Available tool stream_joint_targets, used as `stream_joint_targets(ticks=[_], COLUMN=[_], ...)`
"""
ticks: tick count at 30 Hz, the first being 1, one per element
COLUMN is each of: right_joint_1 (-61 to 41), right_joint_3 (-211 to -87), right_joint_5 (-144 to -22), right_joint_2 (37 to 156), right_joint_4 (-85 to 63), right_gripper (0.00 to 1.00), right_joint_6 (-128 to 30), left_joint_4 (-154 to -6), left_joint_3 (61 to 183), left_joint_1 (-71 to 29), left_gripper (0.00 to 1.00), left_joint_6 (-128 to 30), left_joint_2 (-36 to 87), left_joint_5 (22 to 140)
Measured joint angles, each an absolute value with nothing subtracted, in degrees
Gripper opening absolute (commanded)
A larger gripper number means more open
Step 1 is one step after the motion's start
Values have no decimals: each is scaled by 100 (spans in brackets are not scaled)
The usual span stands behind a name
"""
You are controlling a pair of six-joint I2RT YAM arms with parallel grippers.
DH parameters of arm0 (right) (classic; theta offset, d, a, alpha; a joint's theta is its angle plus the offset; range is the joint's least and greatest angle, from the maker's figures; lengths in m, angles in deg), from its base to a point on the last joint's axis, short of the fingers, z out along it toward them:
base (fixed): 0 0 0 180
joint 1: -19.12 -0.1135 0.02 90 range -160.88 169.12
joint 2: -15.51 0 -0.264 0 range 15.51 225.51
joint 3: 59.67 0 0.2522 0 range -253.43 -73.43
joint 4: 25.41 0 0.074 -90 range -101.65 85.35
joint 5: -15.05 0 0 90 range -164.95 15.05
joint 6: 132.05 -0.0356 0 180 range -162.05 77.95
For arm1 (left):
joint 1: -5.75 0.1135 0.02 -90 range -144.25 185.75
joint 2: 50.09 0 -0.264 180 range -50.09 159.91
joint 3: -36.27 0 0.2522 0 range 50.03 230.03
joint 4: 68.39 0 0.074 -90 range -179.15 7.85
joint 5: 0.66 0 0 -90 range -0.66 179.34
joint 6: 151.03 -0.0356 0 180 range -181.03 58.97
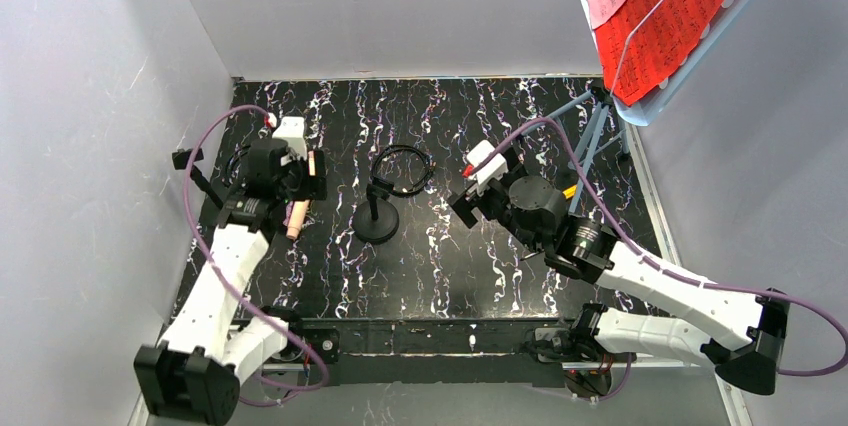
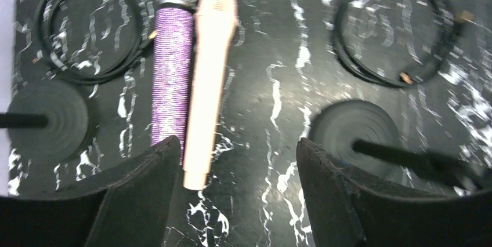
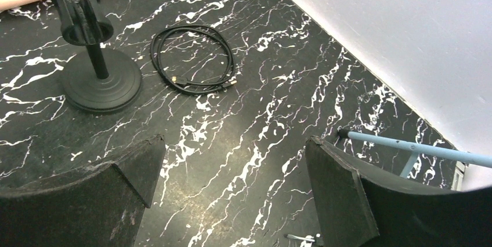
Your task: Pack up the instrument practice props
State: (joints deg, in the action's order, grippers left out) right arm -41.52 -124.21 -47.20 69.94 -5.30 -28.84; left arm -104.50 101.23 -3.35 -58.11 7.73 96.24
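**Left claw lined up over the two microphones**

The left claw [image 2: 235,142] hangs wide open with nothing in it, looking down at a slant at the left side of the table [image 2: 272,102]. The purple microphone [image 2: 171,79] and the cream microphone [image 2: 210,79] lie there touching, side by side. Both run near-to-far, with their heads at the far end and their tails towards the arm bases.

That axis crosses the jaw gap, which is how a pinch wants it. The pair sits off-centre, though. The cream tail lies just inside the left finger [image 2: 145,189], and the purple tail disappears behind that finger. I reckon the claw needs a small shift to the left before it drops, or that finger lands on the purple one.

A black post [image 2: 49,116] stands just left of the pair, and a second post [image 2: 354,137] stands to their right. A coiled cable [image 2: 87,32] lies beyond the left post, so there is little room on that side.

The right claw [image 3: 233,140] is also open and empty. It sits well to the right, beyond the middle post, so this pick belongs to the left arm. The red pages [image 1: 670,16] rest on the music stand [image 1: 595,136] in the far right corner, closer to the right arm.
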Motion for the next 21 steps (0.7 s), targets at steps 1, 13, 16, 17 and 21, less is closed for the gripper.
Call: stream_joint_targets(ticks=[1, 13, 16, 17, 21], right_joint_1=[-4152, -4152, -4152, -4152, -4152], right_joint_3=[-12449, -12703, -12790, -12812, -12843], right_joint_5=[-4762, -5459, -5595, -5630, -5715], right_joint_2=[7045, 7637, 7740, 7757, 7764], right_joint_4=[-534, -718, -740, -755, -792], right_gripper=[99, 99, 99, 99, 99], right_joint_6=[-2893, -3153, -3172, -3179, -3201], left_joint_4=[-10442, -9862, -9618, -9519, -9019], left_joint_3=[10018, 8783, 8639, 8623, 8623], left_joint_1=[-335, -337, -348, -348, -368], left_gripper=[86, 85, 81, 81, 77], left_joint_6=[-5925, -6712, -6808, -6830, -6876], left_joint_2=[526, -794, -613, -499, 19], left_joint_5=[9338, 6267, 5858, 5744, 5410])
